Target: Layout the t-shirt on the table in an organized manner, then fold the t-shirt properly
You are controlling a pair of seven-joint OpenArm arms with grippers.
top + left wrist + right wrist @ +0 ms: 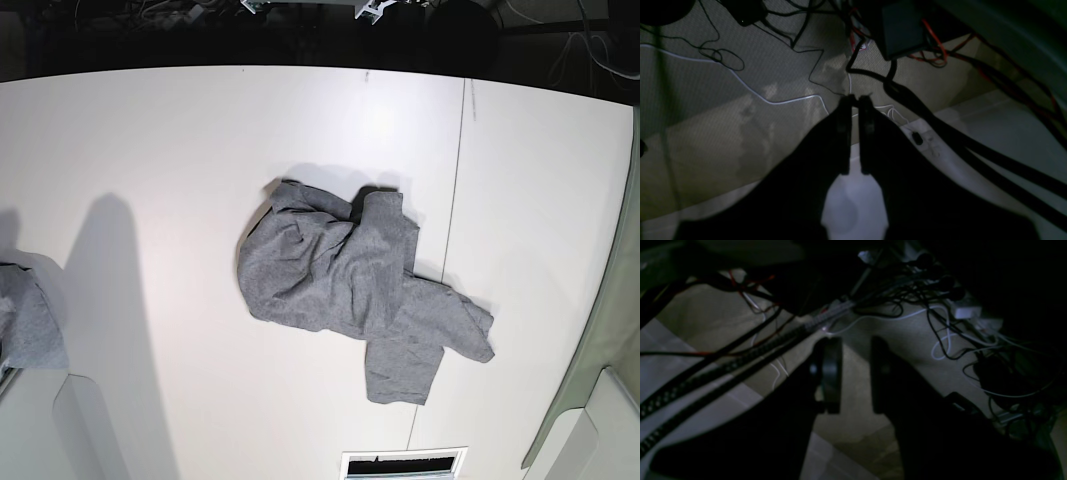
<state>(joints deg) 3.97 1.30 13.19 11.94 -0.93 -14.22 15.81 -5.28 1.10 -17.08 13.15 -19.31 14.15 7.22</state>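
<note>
Left wrist view: the left gripper (pixel 855 100) fills the lower centre, fingers nearly together, clenched on nothing, over dim carpet and cables (pixel 940 130).

Right wrist view: the right gripper (pixel 856 373) stands released (empty gap), above floor wiring.

Base view: the t-shirt (pixel 350 280) lies crumpled mid-frame on the table (pixel 150 150); a white bin at the left edge holds a grey cloth.

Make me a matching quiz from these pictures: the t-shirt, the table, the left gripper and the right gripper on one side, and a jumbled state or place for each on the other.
Things:
1. t-shirt
2. table
3. left gripper
4. right gripper

States:
A. jaws nearly together, holding nothing
B. crumpled in a heap, not laid flat
C. jaws apart, holding nothing
D. white, crossed by a thin dark seam

Pairs: 1-B, 2-D, 3-A, 4-C
</note>
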